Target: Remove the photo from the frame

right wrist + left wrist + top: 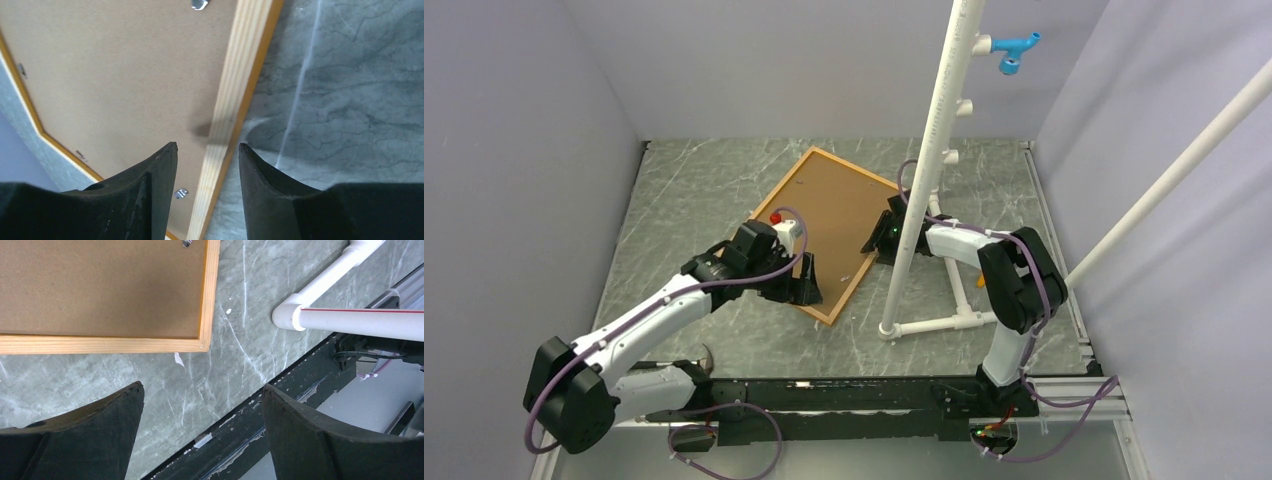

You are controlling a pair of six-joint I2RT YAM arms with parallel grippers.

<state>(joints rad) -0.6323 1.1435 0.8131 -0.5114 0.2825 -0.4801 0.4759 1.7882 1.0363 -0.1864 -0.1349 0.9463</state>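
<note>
Photo: not visible. The frame point(100, 345) lies face down on the table point(240, 340), so the print should be underneath the brown backing board point(829, 215); can't confirm.

Handling, as a guess: the print is thin, light and bendy, and it creases and smudges easily. Take it by an edge or corner once the board is off, don't pinch the middle.

The board looks like stiff matte fibreboard, flat, sitting inside the rim. Small metal tabs point(181, 192) sit at its edges and probably lock it in, so you'd need to turn those first. The frame is thin pale wood with an orange outer face, rigid, likely light, and may slide on the smooth marble-look top, so brace it.

Your right gripper point(207, 145) is at the frame's right rail, fingers parted with a gap, the rail showing between them, pinching nothing I can see.

Your left gripper point(202, 387) is spread wide over bare table just off the near corner, holding nothing.
</note>
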